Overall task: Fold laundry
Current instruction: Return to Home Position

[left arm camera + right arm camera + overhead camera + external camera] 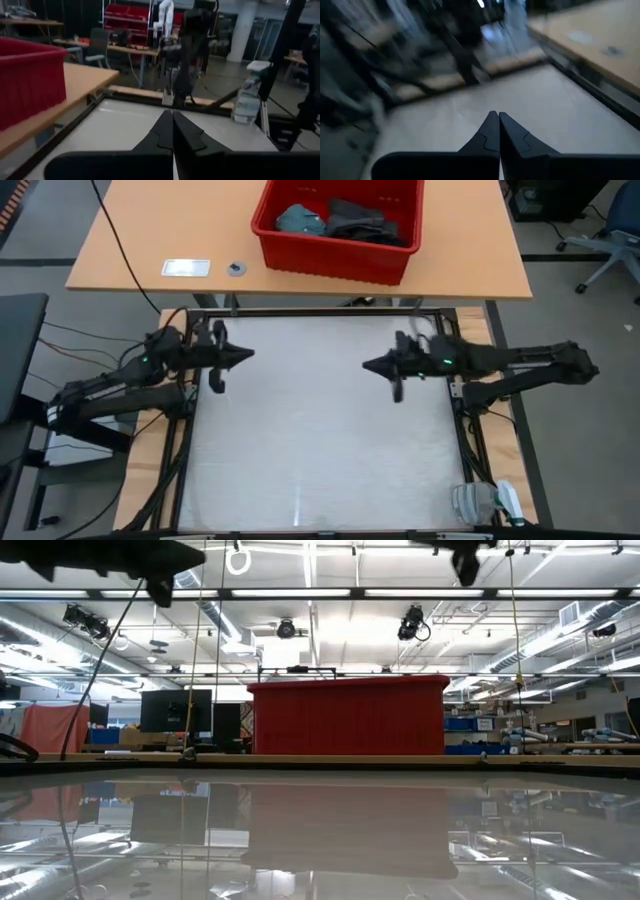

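Laundry [330, 218] heaped in the red basket [335, 262] — teal piece [299, 220] just beside charcoal piece [362, 222] — on the wooden table [140, 240], past the white table [320, 450]. Left pincer [246, 355] and right pincer [368, 366] hang over the white table's far half, tips facing, well apart. Each has its fingers pressed together, holding nothing.

Both arms are extended inward from opposite sides and held raised, roughly level. The left hand [246, 355] is pointed toward the right hand [370, 365], the two set well apart. On each hand the fingers [159, 134] are pressed together, tip to tip.
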You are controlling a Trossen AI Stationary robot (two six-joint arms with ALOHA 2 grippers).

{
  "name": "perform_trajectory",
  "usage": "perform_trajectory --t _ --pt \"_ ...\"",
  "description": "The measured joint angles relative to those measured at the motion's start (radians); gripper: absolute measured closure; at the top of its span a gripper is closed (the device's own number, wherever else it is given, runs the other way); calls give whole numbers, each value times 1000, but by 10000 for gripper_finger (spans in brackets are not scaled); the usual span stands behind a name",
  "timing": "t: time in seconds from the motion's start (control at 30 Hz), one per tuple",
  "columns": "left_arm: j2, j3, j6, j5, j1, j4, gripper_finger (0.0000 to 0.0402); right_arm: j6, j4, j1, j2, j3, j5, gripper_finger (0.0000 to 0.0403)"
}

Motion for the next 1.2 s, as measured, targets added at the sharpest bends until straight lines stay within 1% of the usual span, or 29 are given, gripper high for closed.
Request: perform_trajectory --t 0.07,0.13,0.2,0.23,0.3,0.37,0.47,0.53,0.63,0.7,0.77,0.83,0.9,1.0,1.2 --pt "-65 -9 -3 -18 -1 -70 401 -3 112 13 -83 -106 -38 402" --pt "-121 -20 -31 -19 -4 -153 401 -22 123 21 -157 -203 -90 400" --pt "-164 -48 -90 -8 -30 -198 401 47 112 31 -220 -288 -110 398" --pt "-179 -70 -107 -7 -48 -211 401 74 117 35 -250 -326 -107 398" --pt "-204 -120 -126 -39 -88 -219 401 89 156 51 -306 -386 -60 400" --pt "-220 -163 -129 -90 -122 -201 401 43 200 65 -356 -435 -13 400" --pt "-239 -212 -127 -146 -143 -200 401 -44 220 73 -431 -470 37 401" --pt "-257 -231 -125 -162 -140 -206 401 -87 167 63 -479 -483 38 401" --pt "-297 -239 -120 -167 -130 -219 401 -73 85 30 -546 -513 26 402" --pt "-328 -239 -110 -167 -121 -237 401 -58 111 10 -589 -553 -4 402" --pt "-356 -239 -112 -167 -108 -252 401 -41 182 -8 -624 -607 -22 402" --pt "-385 -239 -112 -167 -94 -268 401 -19 249 -31 -645 -663 -29 402" --pt "-409 -237 -108 -167 -84 -293 401 4 286 -55 -658 -706 -62 402" --pt "-439 -237 -107 -167 -75 -346 401 30 289 -84 -672 -730 -106 402" --pt "-503 -237 -141 -133 -90 -382 401 36 289 -119 -689 -760 -141 402"
